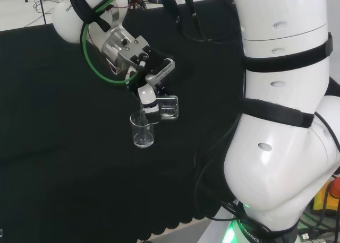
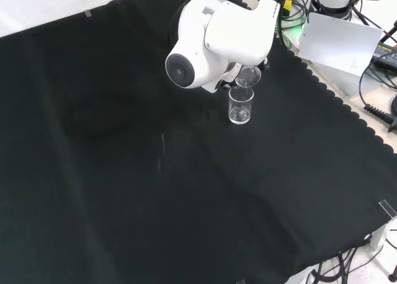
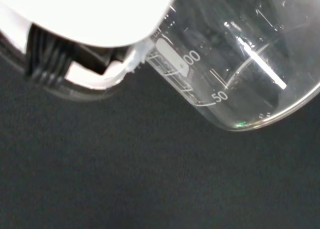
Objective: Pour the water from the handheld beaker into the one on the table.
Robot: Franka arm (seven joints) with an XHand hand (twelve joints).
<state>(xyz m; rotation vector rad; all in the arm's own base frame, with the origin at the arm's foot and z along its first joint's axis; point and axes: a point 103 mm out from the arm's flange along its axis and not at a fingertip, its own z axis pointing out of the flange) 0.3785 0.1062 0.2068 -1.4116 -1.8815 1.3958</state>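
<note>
The black and white robot hand (image 1: 150, 83) has its fingers curled round a clear glass handheld beaker (image 1: 168, 107), gripping it above the desk. In the head view that beaker lies tipped nearly onto its side, long axis close to level, its mouth towards the view's left and directly over the rim of a second clear glass beaker (image 1: 142, 130). This second beaker stands upright on the desk, just below the robot hand. The front view shows the tipped beaker's rim (image 2: 248, 77) just above the standing beaker (image 2: 240, 105). The wrist view shows printed graduations on the held beaker's wall (image 3: 235, 64). A black cloth (image 2: 124, 172) with a scalloped edge covers the desk. Cables lie beyond its far edge.
</note>
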